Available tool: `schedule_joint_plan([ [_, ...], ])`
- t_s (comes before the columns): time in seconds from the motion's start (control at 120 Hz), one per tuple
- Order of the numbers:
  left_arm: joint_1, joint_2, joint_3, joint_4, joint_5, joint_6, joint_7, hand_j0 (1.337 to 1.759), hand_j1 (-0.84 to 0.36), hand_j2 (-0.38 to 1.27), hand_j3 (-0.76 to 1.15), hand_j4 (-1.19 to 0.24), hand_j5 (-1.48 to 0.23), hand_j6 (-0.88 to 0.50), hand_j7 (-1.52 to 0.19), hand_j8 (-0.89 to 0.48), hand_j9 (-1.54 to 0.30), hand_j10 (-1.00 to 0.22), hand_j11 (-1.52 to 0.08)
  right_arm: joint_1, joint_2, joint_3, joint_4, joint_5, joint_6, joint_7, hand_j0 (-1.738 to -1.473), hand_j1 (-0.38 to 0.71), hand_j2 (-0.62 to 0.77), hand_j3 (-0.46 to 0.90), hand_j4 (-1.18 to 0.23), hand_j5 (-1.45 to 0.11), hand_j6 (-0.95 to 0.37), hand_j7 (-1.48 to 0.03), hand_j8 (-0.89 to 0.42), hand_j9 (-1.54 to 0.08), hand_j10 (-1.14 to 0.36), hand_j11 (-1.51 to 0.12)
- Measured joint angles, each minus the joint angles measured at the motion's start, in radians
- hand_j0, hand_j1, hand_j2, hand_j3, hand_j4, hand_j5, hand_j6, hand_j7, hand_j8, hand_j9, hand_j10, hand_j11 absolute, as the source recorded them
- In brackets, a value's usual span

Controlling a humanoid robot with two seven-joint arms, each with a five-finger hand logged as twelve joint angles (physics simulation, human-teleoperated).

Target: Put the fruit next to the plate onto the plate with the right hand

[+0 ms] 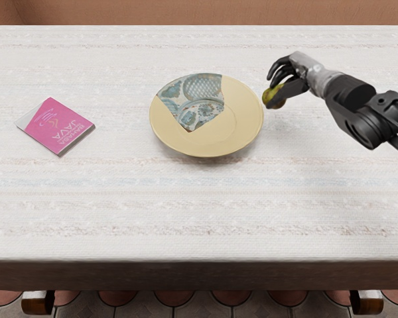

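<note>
Fruit (274,98), likely light, firm and smooth, sits gripped around its middle by the right hand (289,75), plate (242,132) just beside.

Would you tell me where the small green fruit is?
In the head view, the small green fruit sits in the right hand, just right of the tan round plate.

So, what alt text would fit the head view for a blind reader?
The right robot hand grips a small green fruit just beside the right rim of a tan plate. A pink booklet lies farther left on the table.
</note>
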Motion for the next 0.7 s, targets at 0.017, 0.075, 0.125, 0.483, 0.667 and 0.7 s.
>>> schedule_joint_plan([
  [0.017, 0.000, 0.000, 0.000, 0.000, 0.000, 0.000, 0.000, 1.658, 0.32, 0.00, 0.00, -0.02, -0.03, -0.02, -0.03, -0.02, -0.03, -0.02, -0.03, 0.004, 0.001, -0.001, 0.003, 0.002, 0.001, -0.003, -1.655, 0.32, 0.57, 0.00, -0.85, -1.19, -0.87, -1.13, -0.39, -1.17, -0.44, -1.15],
  [0.075, 0.000, 0.000, 0.000, 0.000, 0.000, 0.000, 0.000, 1.658, 0.33, 0.00, 0.00, -0.02, -0.03, -0.02, -0.03, -0.02, -0.03, -0.02, -0.03, 0.018, 0.005, -0.005, 0.011, 0.009, 0.005, -0.019, -1.656, 0.34, 0.59, 0.00, -0.84, -1.20, -0.87, -1.13, -0.38, -1.17, -0.42, -1.15],
  [0.125, 0.000, 0.000, 0.001, 0.000, 0.000, 0.000, 0.000, 1.658, 0.33, 0.00, 0.00, -0.02, -0.03, -0.02, -0.03, -0.02, -0.03, -0.02, -0.03, 0.030, 0.007, -0.007, 0.015, 0.016, 0.008, -0.028, -1.656, 0.34, 0.60, 0.00, -0.85, -1.19, -0.87, -1.13, -0.39, -1.17, -0.43, -1.15],
  [0.483, 0.000, 0.000, 0.001, 0.000, 0.000, 0.000, 0.000, 1.658, 0.32, 0.00, 0.00, -0.02, -0.03, -0.02, -0.03, -0.02, -0.03, -0.02, -0.03, 0.107, 0.118, -0.012, 0.018, 0.067, 0.070, -0.063, -1.657, 0.35, 0.60, 0.00, -0.86, -1.16, -0.87, -1.13, -0.51, -1.15, -0.54, -1.15],
  [0.667, 0.000, 0.000, 0.001, 0.000, 0.000, 0.000, 0.000, 1.658, 0.32, 0.00, 0.00, -0.02, -0.03, -0.02, -0.03, -0.02, -0.03, -0.02, -0.03, 0.128, 0.159, -0.012, 0.014, 0.077, 0.092, -0.078, -1.657, 0.35, 0.59, 0.00, -0.86, -1.16, -0.87, -1.13, -0.56, -1.15, -0.58, -1.15],
  [0.7, 0.000, 0.000, 0.001, 0.000, 0.000, 0.000, 0.000, 1.658, 0.32, 0.00, 0.00, -0.02, -0.03, -0.02, -0.03, -0.02, -0.03, -0.02, -0.03, 0.130, 0.165, -0.012, 0.013, 0.078, 0.094, -0.079, -1.657, 0.35, 0.60, 0.00, -0.86, -1.16, -0.87, -1.13, -0.57, -1.15, -0.58, -1.15],
])
